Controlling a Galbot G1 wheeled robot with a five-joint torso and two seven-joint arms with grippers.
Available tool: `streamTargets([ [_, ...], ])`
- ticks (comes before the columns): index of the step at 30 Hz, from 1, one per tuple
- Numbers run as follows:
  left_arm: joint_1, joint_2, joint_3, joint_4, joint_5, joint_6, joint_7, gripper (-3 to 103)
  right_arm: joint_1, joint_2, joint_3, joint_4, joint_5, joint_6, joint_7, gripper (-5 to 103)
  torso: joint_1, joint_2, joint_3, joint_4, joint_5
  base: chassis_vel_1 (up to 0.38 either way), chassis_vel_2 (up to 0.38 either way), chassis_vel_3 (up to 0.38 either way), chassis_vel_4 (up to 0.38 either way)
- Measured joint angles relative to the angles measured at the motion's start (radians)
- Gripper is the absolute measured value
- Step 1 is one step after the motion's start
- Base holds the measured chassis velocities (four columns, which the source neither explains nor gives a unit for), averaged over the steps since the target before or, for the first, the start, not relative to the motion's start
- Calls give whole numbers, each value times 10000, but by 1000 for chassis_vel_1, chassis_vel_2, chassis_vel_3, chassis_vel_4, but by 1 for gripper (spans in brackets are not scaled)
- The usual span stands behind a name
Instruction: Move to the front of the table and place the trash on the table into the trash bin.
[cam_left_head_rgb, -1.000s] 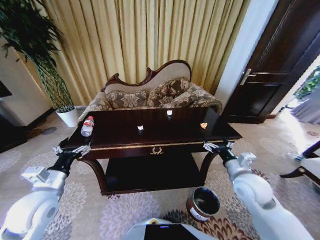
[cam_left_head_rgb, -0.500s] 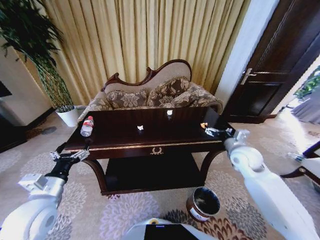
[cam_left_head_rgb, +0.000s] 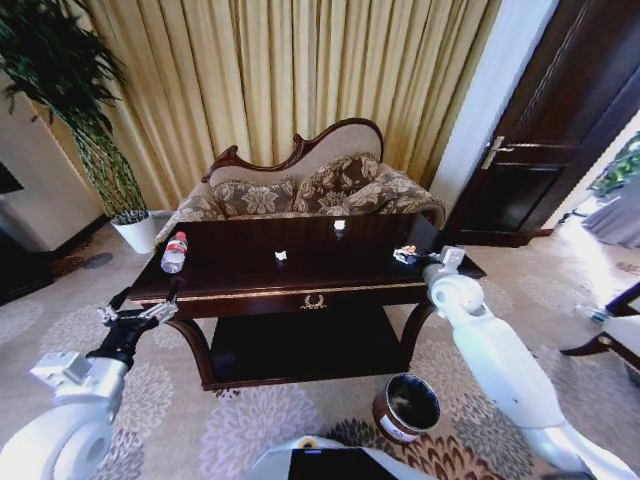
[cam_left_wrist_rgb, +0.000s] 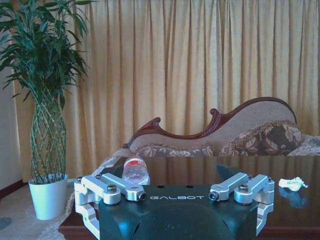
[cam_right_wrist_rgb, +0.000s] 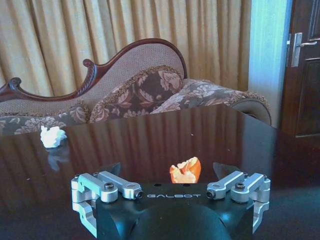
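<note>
Head view, going left to right: a potted bamboo plant stands in a white pot by the gold curtains, on open carpet off the table's left end. The left gripper is held above tabletop height at the front left corner of the table, over the patterned carpet, touching nothing; in the left wrist view its fingers are spread wide and empty. The bottle lies on its side near the left edge of the tabletop, its long axis running from front to back, red cap toward the sofa. Bare dark tabletop stretches between it and a small white scrap near the middle. A second white scrap sits farther back, close to the rear edge. The front rim carries gold trim and a gold emblem on the drawer.

At the right end, the right gripper reaches over the tabletop near its right edge. In the right wrist view its fingers are spread apart, holding nothing, with an orange-and-white crumpled scrap lying on the wood just ahead between them; whether they touch it cannot be told. The trash bin stands on the carpet below the front right corner of the table, its mouth open and unobstructed, beside the right arm. A dark door closes off the right side.
</note>
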Motion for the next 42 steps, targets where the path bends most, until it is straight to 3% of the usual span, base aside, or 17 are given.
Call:
streamTargets([
  [4,17,-120,73,-34,64,-5,23,100,20,-7,3,-186,-126,69,-48,101,-1,0,-1,-1,0,0,0,0,0],
  [7,42,-175,94,-56,78,-35,47,100,-44,-56,78,-323,-242,207,-174,87,0,0,-1,-1,0,0,0,0,0],
  [9,41,-176,98,-59,78,-38,48,100,-48,-58,80,-355,-279,240,-197,87,0,0,-1,-1,0,0,0,0,0],
  [15,0,-142,114,-85,47,-50,43,100,-50,18,55,-552,-588,308,-199,59,0,0,-1,1,-1,0,0,0,0],
  [21,-26,-89,80,-101,-15,-56,43,100,-108,122,42,-708,-783,346,-320,43,0,0,-1,0,0,0,0,0,0],
  [23,-61,-76,75,-111,-39,-59,42,100,-155,176,32,-764,-880,433,-379,32,0,0,-1,1,0,0,0,0,0],
  [25,-66,-76,75,-114,-41,-61,42,100,-165,183,29,-765,-890,443,-381,32,0,0,-1,0,0,0,0,0,0],
  [27,-75,-80,76,-128,-56,-71,42,100,-217,186,7,-759,-931,488,-401,15,0,0,-1,1,0,0,0,0,0],
  [31,-81,-93,81,-130,-60,-83,43,100,-268,185,4,-730,-982,564,-406,10,0,0,-1,0,-1,0,0,0,0],
  [32,-82,-101,84,-130,-60,-93,43,100,-294,184,3,-721,-996,593,-406,2,0,0,-1,1,-1,0,0,0,0],
  [42,-125,-112,197,-151,-47,-158,73,100,-759,24,252,199,-920,1005,-284,0,0,0,-1,2,0,0,0,0,0],
])
